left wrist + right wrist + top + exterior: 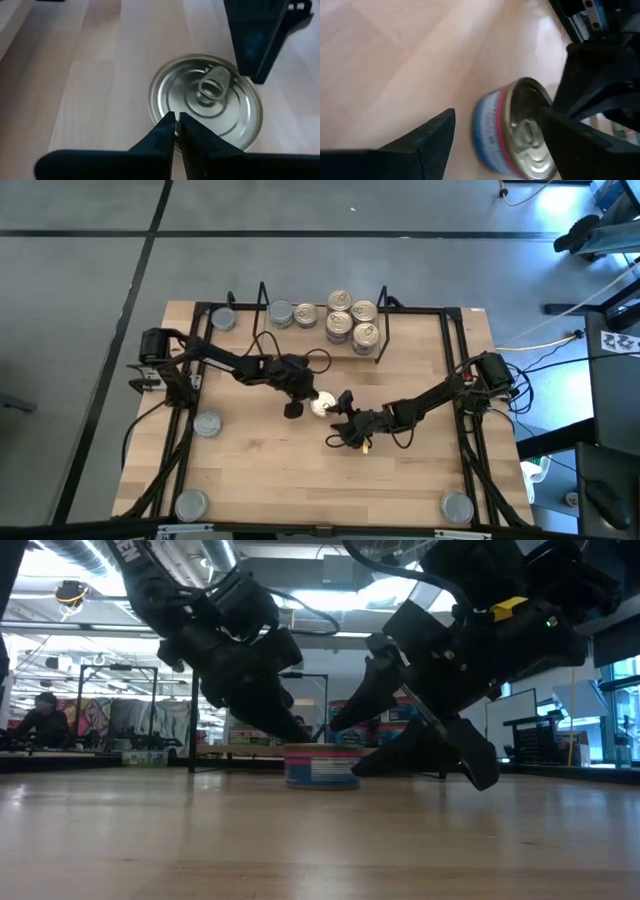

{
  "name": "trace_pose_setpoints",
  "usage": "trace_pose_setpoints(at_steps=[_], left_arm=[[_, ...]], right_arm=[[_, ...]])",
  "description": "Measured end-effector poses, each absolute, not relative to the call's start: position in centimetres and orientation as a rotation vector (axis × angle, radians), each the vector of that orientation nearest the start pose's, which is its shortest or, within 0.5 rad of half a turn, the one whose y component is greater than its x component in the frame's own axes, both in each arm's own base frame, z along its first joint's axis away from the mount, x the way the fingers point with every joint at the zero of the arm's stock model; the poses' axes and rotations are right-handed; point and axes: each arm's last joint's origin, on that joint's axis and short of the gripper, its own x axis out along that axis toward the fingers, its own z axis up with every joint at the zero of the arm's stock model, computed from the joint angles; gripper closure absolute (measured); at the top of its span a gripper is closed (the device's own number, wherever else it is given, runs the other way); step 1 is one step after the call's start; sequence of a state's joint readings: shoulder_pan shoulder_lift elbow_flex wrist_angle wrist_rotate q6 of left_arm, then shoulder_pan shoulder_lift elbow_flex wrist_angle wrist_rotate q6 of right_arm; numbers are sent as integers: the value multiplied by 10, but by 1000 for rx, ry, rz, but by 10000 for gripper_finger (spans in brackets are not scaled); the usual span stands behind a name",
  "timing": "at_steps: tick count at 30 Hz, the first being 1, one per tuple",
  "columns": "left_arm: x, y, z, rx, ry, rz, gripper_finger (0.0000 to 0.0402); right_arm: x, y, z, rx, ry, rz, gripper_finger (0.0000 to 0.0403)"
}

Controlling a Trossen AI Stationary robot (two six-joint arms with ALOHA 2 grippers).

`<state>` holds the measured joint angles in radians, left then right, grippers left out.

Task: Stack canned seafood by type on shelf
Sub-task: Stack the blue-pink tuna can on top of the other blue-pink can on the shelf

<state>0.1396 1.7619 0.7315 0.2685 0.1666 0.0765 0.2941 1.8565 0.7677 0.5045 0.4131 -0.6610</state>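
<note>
A short tin (320,405) with a blue and red label (487,125) and a silver pull-tab lid (210,95) stands upright on the wood table, between both grippers. My left gripper (176,119) comes from the table's left, shut, with its tips at the lid's edge. My right gripper (498,114) comes from the right, open, with one finger over the tin's lid and the other beside its right side. The shelf (262,298) stands at the far edge. On it are gold-lidded tins (352,320) in stacks and two silver-lidded tins (292,314). My left gripper's shut fingertips (298,730) come down slanting from the table's left onto the lid's rim (167,112) on that side. The tin stays flat on the table. My right gripper: one finger (580,140) stands close against the tin's side, but I cannot tell whether it touches.
Loose silver-lidded tins lie at the far left (223,320), the left (207,423), the near left corner (190,503) and the near right corner (457,507). Black rails (470,430) edge the table. Bare wood lies between the arms and the near edge.
</note>
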Motion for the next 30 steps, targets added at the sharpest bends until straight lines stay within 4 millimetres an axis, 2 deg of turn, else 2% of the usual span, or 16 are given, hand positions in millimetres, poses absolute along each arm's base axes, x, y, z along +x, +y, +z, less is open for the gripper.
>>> trace_pose_setpoints(at_steps=[6, 16, 21, 30], left_arm=[[316, 44, 115, -100, 736, -28, 399], [315, 50, 114, -135, 735, -2, 396], [315, 50, 114, -135, 735, -2, 399], [315, 50, 114, -137, 731, -2, 400]], right_arm=[[327, 85, 113, -943, 621, 39, 116], [326, 83, 113, -1040, 646, 34, 116], [330, 75, 108, -1055, 666, 9, 116], [342, 73, 107, -1109, 679, -3, 116]])
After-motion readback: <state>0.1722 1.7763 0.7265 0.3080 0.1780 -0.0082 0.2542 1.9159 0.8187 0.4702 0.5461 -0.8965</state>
